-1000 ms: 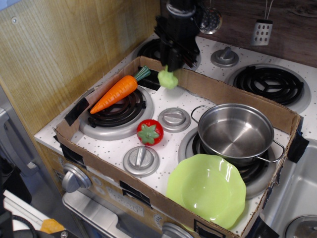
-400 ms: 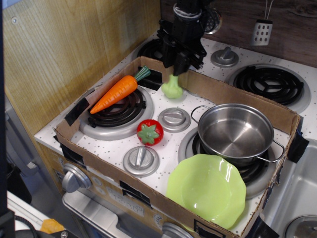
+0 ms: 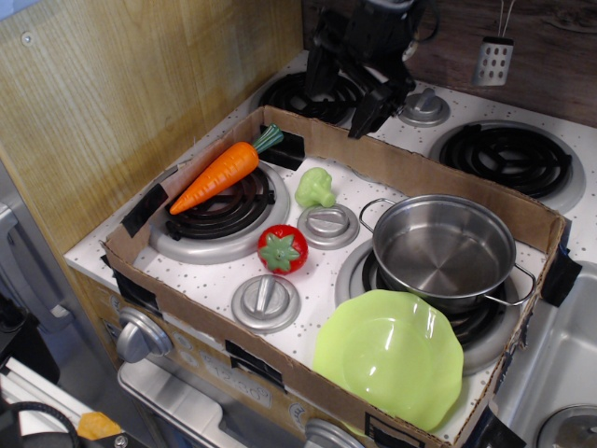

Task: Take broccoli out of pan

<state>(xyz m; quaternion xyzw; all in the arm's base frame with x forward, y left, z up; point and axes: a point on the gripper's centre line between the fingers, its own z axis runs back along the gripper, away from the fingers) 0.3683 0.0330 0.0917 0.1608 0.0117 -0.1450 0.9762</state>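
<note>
The broccoli point(image 3: 315, 188) is not up in the air any more. A moment ago it hung from the black end effector point(image 3: 346, 97); now it lies on the white speckled worktop point(image 3: 210, 275), inside the cardboard box point(image 3: 410, 171). It rests just far of a small silver knob point(image 3: 327, 224), between the carrot point(image 3: 222, 174) on the left burner and the pan point(image 3: 445, 248) on the right. It is out of the pan, and the pan looks empty and shiny inside.

The arm has lifted up and back. It now hangs over the far edge of the box, above the far left burner point(image 3: 300, 95).

The end effector is spread wide. Its two black fingers point(image 3: 372, 105) point down and apart, and they hold nothing. They do not touch the broccoli, which sits well below them.

A red tomato point(image 3: 282, 249) sits near the middle. A big lime-green plate point(image 3: 390, 357) lies near the front, just touching the pan's side.
</note>
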